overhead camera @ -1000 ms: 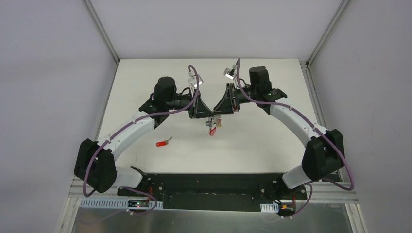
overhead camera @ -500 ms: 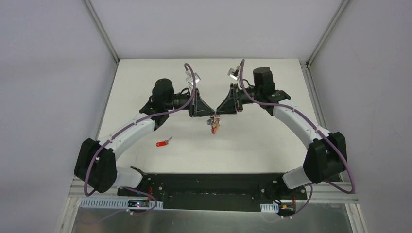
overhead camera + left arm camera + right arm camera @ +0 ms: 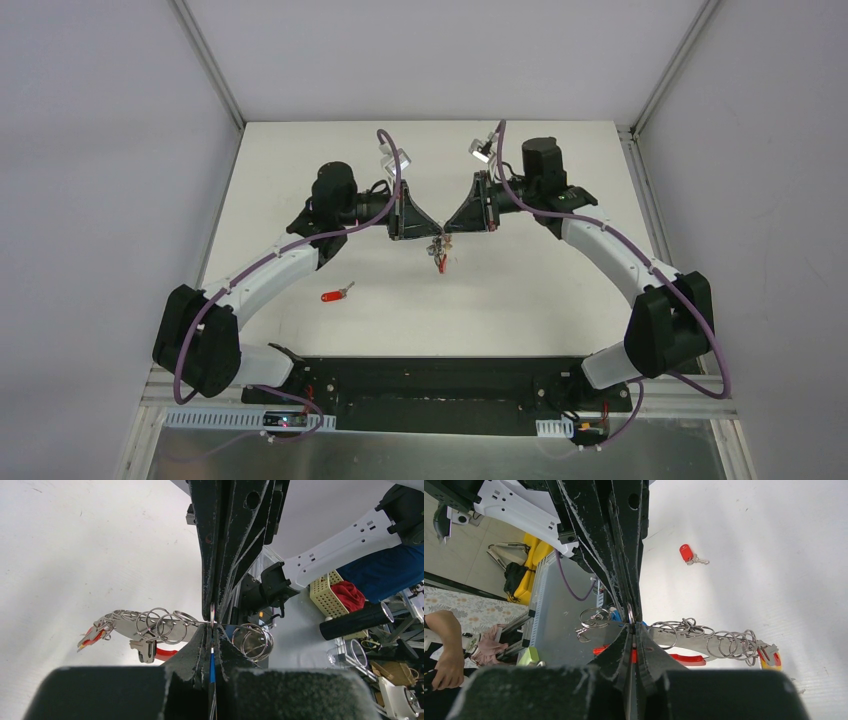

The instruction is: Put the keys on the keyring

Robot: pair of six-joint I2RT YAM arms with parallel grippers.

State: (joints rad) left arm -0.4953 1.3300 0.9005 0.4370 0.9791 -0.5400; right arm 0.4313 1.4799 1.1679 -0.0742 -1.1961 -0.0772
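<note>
The keyring (image 3: 438,256), a bunch of grey metal rings (image 3: 155,625) on a flat grey metal strip, hangs above the table's middle between both grippers. My left gripper (image 3: 431,239) is shut on it, one ring (image 3: 212,616) pinched at its fingertips (image 3: 222,642). From the opposite side my right gripper (image 3: 446,237) is shut on the same bunch (image 3: 704,636), tip to tip with the left. A blue sliver (image 3: 212,661) shows between the left jaws. One of the keys, red-headed (image 3: 335,294), lies on the table left of the grippers, and shows in the right wrist view (image 3: 687,553).
The white table (image 3: 520,290) has grey walls on the left, right and far sides. The arm bases stand on a black plate (image 3: 430,380) at the near edge. Clutter beyond the table shows in both wrist views.
My right gripper has closed on the keyring beside the left one. Both wrists shifted slightly toward the far side, and the hanging bunch has drawn up a little. The red-headed key has not moved.
</note>
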